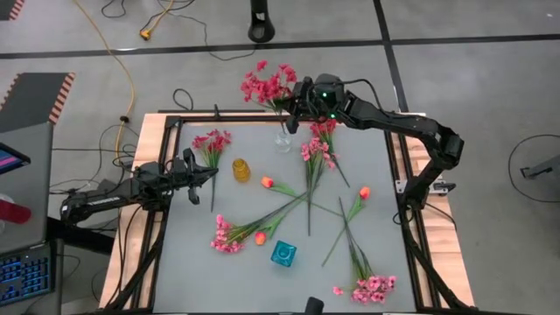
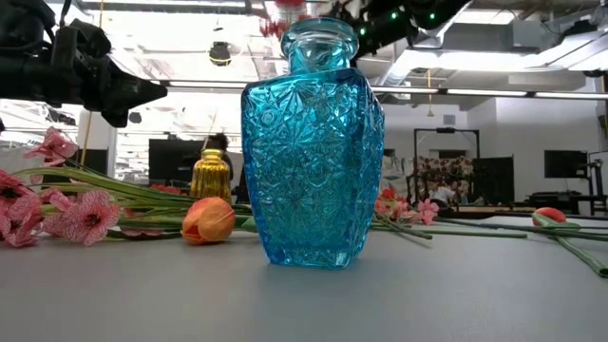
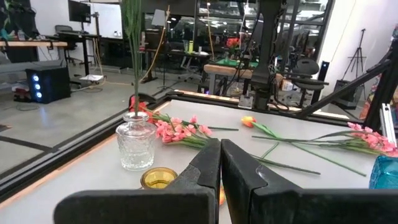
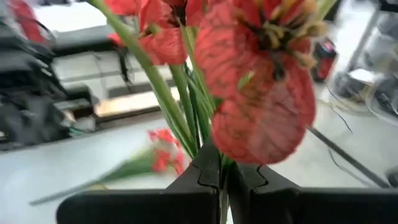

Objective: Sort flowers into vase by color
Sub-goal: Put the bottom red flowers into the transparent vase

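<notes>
A dark-red blossom spray (image 1: 267, 83) stands upright with its stem (image 3: 132, 50) in the clear glass vase (image 1: 283, 140) near the table's far edge. My right gripper (image 1: 293, 112) is shut on it high above the vase. My left gripper (image 1: 197, 171) is shut and empty. It hovers at the table's left, beside a second dark-red spray (image 1: 213, 144) that lies flat. Pink sprays (image 1: 317, 150) (image 1: 226, 234) (image 1: 374, 287) and orange tulips (image 1: 267, 182) (image 1: 364, 192) (image 1: 260, 237) lie on the table. My right gripper (image 4: 221, 171) pinches the bundled green stems (image 4: 198, 124) of the dark-red spray between its two fingers, just below the blossoms (image 4: 261, 81). It comes from the table's right side, with the fingers across the stems. The spray stands upright, its lower stem inside the clear vase (image 3: 135, 142).
A small yellow vase (image 1: 241, 169) stands just right of my left gripper. A blue cut-glass vase (image 1: 283, 254) stands near the table's near edge. Long stems cross in the table's middle (image 1: 308, 206). A black frame rail (image 1: 262, 116) borders the table.
</notes>
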Tool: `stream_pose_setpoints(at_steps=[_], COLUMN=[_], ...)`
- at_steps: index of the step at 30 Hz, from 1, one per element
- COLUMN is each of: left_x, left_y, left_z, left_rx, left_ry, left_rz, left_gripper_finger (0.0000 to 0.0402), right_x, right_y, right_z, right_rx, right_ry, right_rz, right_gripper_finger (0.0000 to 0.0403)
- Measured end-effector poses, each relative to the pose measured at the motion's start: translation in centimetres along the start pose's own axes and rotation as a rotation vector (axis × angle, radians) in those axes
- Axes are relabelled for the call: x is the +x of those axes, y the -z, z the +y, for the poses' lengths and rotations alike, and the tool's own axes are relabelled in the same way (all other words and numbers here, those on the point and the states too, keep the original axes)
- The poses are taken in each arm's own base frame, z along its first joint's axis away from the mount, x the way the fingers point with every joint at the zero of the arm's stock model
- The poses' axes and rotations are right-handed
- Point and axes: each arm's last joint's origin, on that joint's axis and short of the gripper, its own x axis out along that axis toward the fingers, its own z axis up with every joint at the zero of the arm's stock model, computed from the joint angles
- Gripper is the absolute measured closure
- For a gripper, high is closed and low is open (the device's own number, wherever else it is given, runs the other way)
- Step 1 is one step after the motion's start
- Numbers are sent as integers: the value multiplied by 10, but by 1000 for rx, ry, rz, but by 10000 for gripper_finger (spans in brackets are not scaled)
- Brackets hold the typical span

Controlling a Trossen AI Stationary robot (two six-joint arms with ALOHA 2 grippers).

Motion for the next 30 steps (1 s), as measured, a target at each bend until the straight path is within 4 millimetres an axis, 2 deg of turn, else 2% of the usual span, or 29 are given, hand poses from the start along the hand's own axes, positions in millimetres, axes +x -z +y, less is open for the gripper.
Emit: stream_pose_setpoints(at_steps=[9,12,20,30], left_x=[0,0,0,0], left_y=[0,0,0,0], left_z=[0,0,0,0], left_rx=[0,0,0,0], left_ry=[0,0,0,-3], left_rz=[-1,0,-1,-1], left_gripper_finger=[401,401,401,401], right_x=[5,5,5,5], right_y=[37,40,47,47], right_z=[-8,-7,-8,-8], right_rx=[83,88,142,138], right_ry=[41,41,74,73], right_rz=[20,24,52,58], right_gripper_finger=[370,365,311,301])
